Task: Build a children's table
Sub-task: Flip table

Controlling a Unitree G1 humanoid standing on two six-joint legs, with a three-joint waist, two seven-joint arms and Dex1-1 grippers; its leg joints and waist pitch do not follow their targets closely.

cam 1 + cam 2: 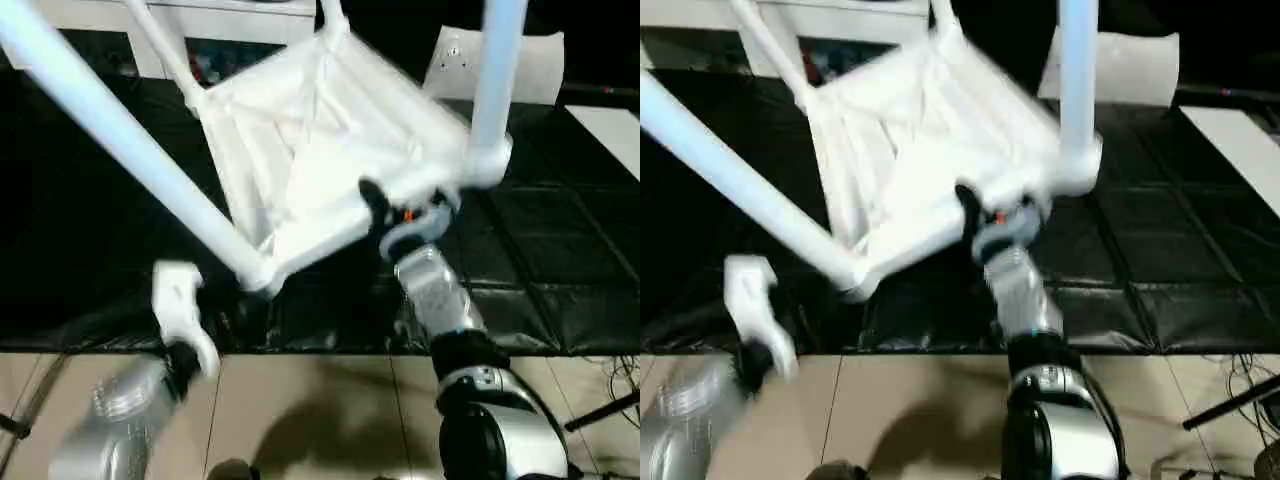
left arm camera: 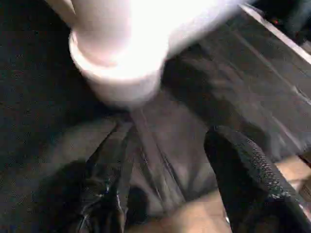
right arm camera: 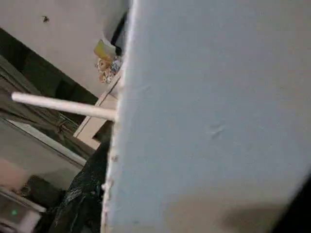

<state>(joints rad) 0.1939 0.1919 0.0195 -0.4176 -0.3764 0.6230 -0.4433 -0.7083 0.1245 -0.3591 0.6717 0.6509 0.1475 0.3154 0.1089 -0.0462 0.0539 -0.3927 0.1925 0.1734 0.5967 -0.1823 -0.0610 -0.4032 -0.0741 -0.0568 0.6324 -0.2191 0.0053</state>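
With 4 legs (image 1: 110, 130) seated, the children's table (image 1: 320, 150) tilts mid-frame, right gripper (image 1: 385, 215) grasping its edge, left gripper (image 2: 170, 170) released; only righting remains

Lab-like room: black-covered work table (image 1: 560, 290), cables (image 1: 615, 375)

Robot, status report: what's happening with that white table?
Right gripper clamped on table edge, table tilted up, legs on. Left gripper open, empty, below corner socket.

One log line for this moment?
table: upside down, tilted, legs fitted | right gripper: gripping its edge | left gripper: open, empty, below corner socket
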